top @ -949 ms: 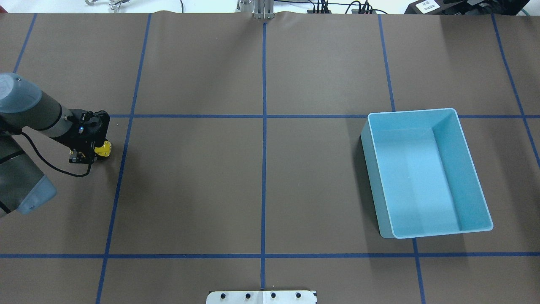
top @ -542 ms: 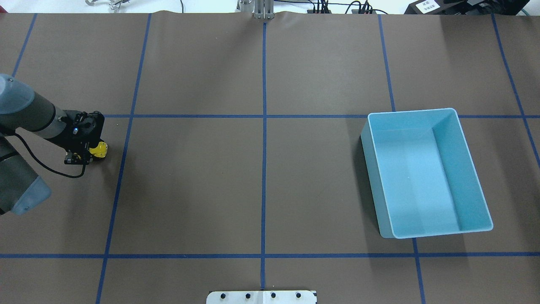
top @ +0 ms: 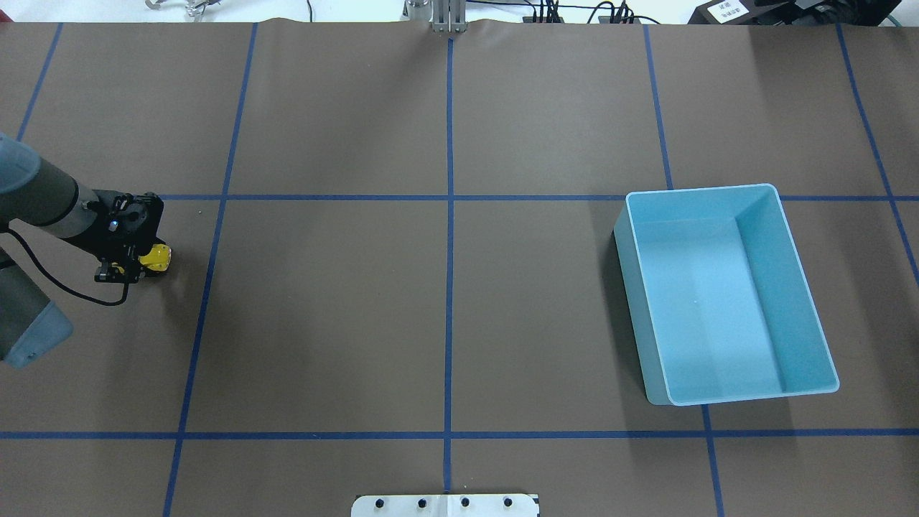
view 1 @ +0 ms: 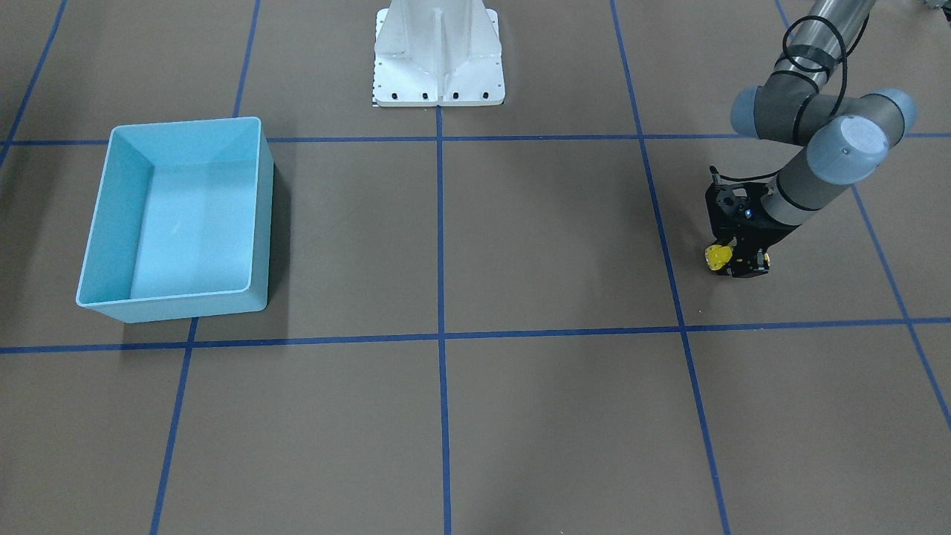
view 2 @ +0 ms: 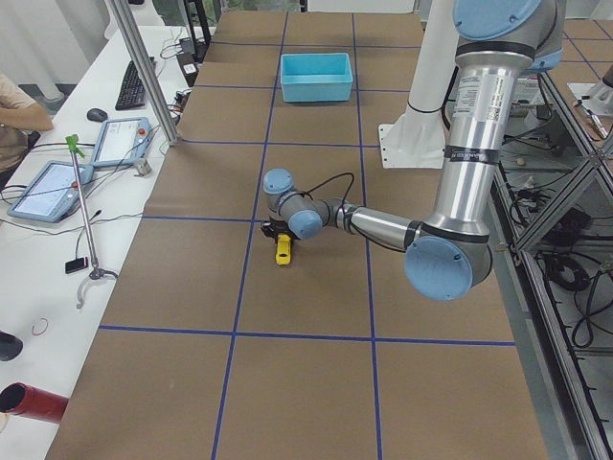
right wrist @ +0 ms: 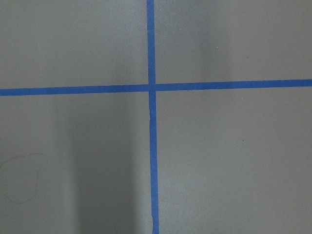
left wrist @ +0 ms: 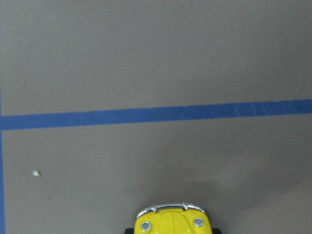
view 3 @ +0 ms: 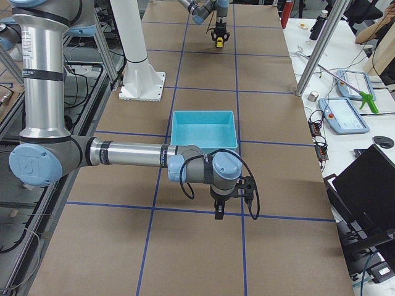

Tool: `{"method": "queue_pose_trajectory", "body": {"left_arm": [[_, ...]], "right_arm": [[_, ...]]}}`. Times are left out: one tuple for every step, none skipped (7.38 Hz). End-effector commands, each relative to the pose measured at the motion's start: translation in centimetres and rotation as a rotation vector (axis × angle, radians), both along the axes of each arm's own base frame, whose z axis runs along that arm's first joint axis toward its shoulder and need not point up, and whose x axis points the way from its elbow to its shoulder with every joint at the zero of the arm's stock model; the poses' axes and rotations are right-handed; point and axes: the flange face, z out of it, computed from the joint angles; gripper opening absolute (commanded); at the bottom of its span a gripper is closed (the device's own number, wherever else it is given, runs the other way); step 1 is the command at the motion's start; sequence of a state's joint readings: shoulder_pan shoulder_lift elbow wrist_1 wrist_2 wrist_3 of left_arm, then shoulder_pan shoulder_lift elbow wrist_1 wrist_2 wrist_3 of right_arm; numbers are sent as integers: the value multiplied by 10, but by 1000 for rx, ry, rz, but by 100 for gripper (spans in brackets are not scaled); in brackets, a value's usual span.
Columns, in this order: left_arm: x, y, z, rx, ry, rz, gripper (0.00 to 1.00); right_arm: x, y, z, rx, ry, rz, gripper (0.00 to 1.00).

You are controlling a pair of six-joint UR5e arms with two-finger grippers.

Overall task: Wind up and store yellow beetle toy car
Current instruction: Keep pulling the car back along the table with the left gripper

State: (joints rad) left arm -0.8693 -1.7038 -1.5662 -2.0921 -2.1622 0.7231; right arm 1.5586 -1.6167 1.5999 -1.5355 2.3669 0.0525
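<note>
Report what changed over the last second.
The left end effector, clamped on the tiny yellow beetle-shaped toy car, drew it further toward the robot's left, away from the light blue plastic bin. The grip held, and the bin stayed put.

Even overhead lighting, soft shadows, sharp frames, no glare

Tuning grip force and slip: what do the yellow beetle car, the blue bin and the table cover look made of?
Yellow beetle car: glossy painted body, chrome-look bumper; die-cast metal or hard plastic, unclear which.
Blue bin: smooth moulded plastic likely, thin walls, rounded corners, slight sheen.
Table cover: matte brown paper, probably, with blue tape lines stuck on.
</note>
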Motion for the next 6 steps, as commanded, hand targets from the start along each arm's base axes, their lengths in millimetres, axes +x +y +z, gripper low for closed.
{"method": "queue_pose_trajectory", "body": {"left_arm": [[-8,3,8,3,3,8,4],[-10,4,10,2,1,6,4],[-12,4,11,1,1,4,4],[-12,3,11,4,-1,7,20],[-12,3,11,5,-1,8,99],[-12,3,11,5,-1,8,100]], "right_arm": [[0,0,0,-1,0,1,100],[0,0,0,0,0,0,100],[0,0,0,-1,0,1,100],[0,0,0,0,2,0,100],[0,0,0,-1,0,1,100],[0,1,1,-1,0,0,100]]}}
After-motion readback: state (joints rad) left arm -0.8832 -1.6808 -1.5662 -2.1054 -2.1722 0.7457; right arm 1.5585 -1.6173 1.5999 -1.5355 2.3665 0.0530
